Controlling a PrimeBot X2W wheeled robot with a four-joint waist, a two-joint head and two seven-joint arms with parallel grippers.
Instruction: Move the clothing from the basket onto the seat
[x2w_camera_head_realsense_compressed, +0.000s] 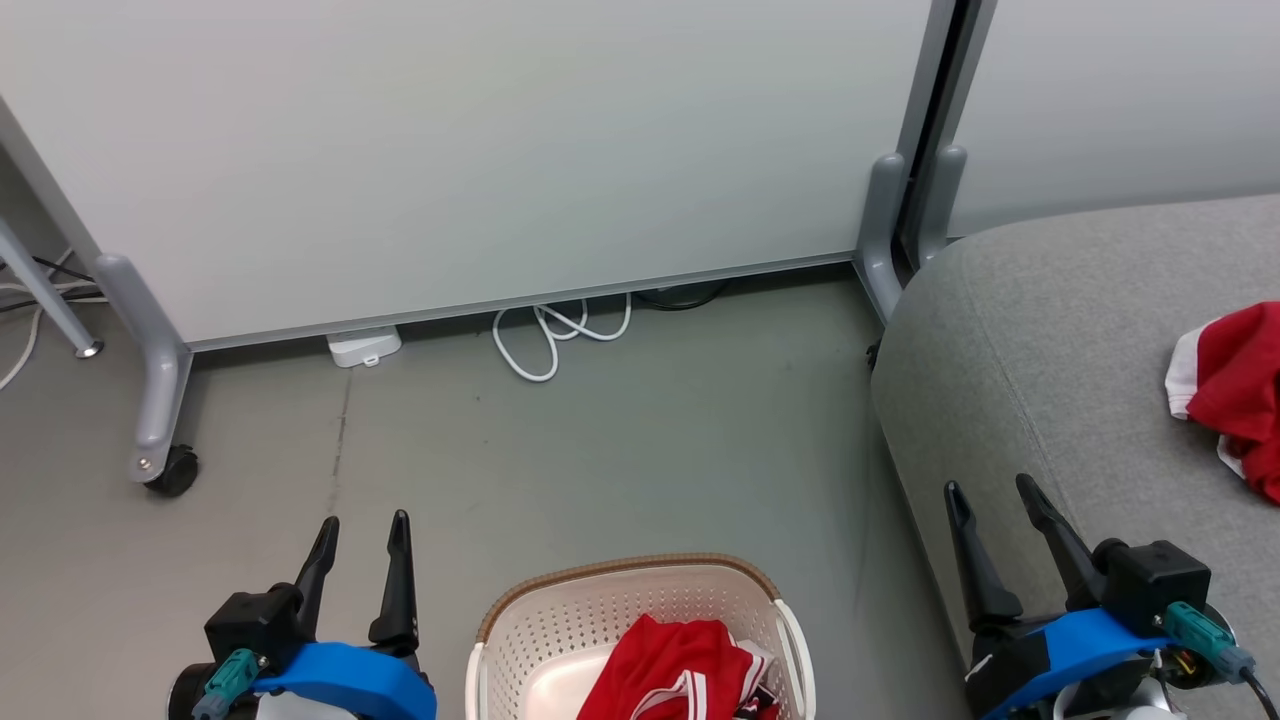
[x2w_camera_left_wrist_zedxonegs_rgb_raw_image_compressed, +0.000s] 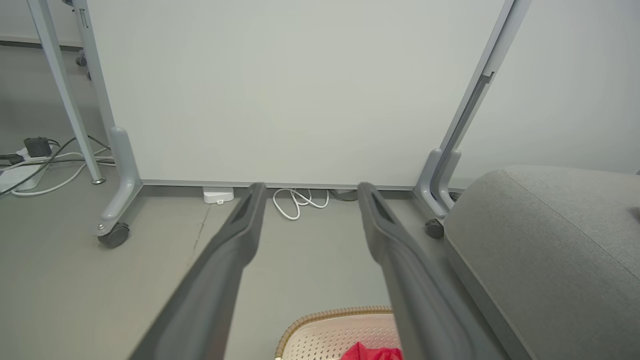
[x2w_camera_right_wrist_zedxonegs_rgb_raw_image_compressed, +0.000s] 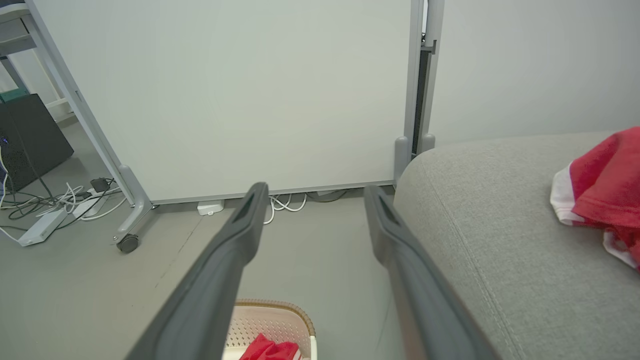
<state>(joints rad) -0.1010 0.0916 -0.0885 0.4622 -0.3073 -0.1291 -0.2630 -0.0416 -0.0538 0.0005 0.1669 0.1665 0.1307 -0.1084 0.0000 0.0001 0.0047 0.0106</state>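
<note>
One red garment (x2w_camera_head_realsense_compressed: 1240, 385) lies on the seat (x2w_camera_head_realsense_compressed: 1040, 340); the second garment (x2w_camera_head_realsense_compressed: 680, 660) sits bunched in the basket (x2w_camera_head_realsense_compressed: 620, 572), on the floor between our arms. Left gripper (x2w_camera_head_realsense_compressed: 366, 520) and right gripper (x2w_camera_head_realsense_compressed: 988, 485) both stand wide and empty. Step in hand, we judge: second pick. Next: lower one arm into the basket and pinch a fold.

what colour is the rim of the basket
Brown, with a woven look, topping the cream-white perforated basket. It shows best in the head view.

The basket (x2w_camera_head_realsense_compressed: 560, 622) sits on the floor (x2w_camera_head_realsense_compressed: 650, 450) with one garment (x2w_camera_head_realsense_compressed: 680, 660) in it. The seat (x2w_camera_head_realsense_compressed: 1040, 350) stands to its right, a second garment (x2w_camera_head_realsense_compressed: 1238, 380) lying on it. A partition (x2w_camera_head_realsense_compressed: 500, 150) stands behind both.
</note>
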